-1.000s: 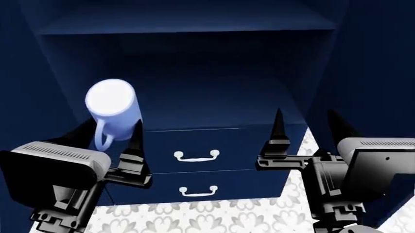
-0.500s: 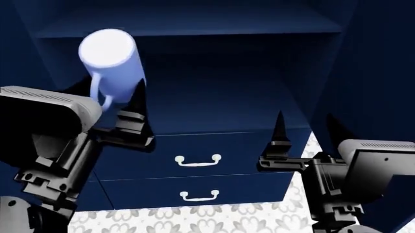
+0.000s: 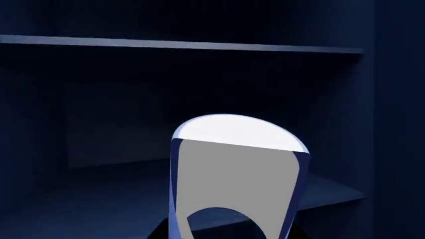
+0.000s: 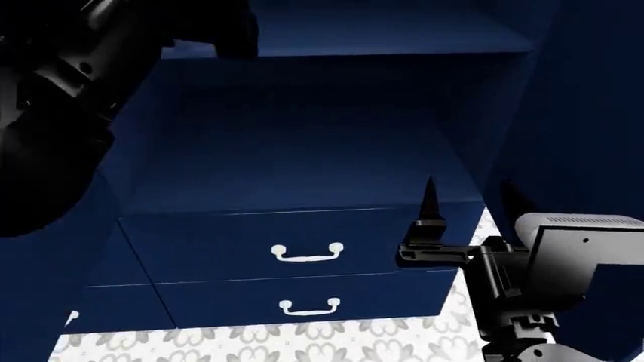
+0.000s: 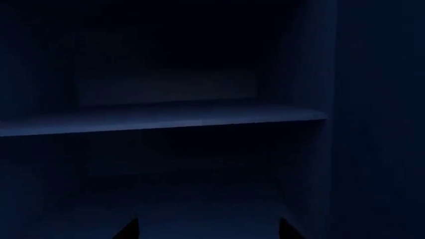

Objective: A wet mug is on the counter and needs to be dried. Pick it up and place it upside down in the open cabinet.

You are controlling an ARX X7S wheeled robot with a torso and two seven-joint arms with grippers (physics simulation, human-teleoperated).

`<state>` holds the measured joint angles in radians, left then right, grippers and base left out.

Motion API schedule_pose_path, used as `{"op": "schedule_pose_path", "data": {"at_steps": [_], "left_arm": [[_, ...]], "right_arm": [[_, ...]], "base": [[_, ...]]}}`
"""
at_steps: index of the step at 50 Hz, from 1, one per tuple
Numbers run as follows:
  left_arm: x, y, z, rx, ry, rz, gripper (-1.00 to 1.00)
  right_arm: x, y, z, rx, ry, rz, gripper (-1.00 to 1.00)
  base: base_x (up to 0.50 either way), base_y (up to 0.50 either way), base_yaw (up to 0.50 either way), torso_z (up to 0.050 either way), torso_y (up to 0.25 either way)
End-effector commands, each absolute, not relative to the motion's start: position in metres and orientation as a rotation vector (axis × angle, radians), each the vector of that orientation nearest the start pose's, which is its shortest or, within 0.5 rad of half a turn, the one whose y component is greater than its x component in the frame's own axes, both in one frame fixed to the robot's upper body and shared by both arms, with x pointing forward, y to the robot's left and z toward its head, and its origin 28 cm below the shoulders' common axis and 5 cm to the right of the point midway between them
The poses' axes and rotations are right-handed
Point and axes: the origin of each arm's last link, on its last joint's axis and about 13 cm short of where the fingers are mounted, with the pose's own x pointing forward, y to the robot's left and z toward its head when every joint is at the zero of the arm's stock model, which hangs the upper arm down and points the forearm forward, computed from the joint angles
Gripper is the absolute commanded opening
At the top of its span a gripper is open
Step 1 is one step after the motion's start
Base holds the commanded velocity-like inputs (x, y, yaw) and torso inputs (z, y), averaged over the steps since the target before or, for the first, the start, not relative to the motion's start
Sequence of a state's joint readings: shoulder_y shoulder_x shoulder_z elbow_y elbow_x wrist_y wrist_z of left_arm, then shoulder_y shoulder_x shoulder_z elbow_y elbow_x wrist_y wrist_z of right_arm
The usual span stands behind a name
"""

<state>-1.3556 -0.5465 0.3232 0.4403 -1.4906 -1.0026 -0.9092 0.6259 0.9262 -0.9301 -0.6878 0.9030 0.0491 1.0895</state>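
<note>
In front of the dark navy shelved cabinet [image 3: 199, 47], the left hand had risen, probably still gripping the periwinkle-blue cylindrical mug [image 3: 236, 174]; the right hand [image 4: 468, 215] hung open.

Head view: dim overall, sharp, no blur. Cabinet [image 4: 302, 151] interior deep blue, darkening toward its back; upper-left corner taken up by a near-black arm mass. Brightest patches: patterned floor [image 4: 302, 339] and white drawer handles [image 4: 307, 253].
Left wrist view: dark recess; mug [image 3: 236, 174] rendered flat grey with a glowing white upper rim, unshaded, cut off at the frame edge.
Right wrist view: darkest; shelf edge [image 5: 166, 117] faintly lit, surroundings nearly black.
</note>
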Motion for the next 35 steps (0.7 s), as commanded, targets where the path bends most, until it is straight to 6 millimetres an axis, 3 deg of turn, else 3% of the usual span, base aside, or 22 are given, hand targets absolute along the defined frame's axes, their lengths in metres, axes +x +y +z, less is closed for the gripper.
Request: {"op": "schedule_pose_path", "data": {"at_steps": [1,18,35], "left_arm": [[0.250,0.198,0.386,-0.003,-0.273,-0.211,-1.00],[0.251,0.198,0.387,0.004,-0.265,-0.204,-1.00],[0.291,0.202,0.363,-0.008,-0.156,-0.148,-1.00]], "right_arm": [[0.192,-0.099,0.172,0.041,-0.184,0.021,1.00],[0.192,-0.098,0.171,0.037,-0.183,0.046,1.00],[0.190,-0.099,0.170,0.043,-0.182,0.047,1.00]], "base": [[0.50,-0.03,0.00,0.000,0.000],[0.50,-0.03,0.00,0.000,0.001],[0.50,-0.03,0.00,0.000,0.001]]}}
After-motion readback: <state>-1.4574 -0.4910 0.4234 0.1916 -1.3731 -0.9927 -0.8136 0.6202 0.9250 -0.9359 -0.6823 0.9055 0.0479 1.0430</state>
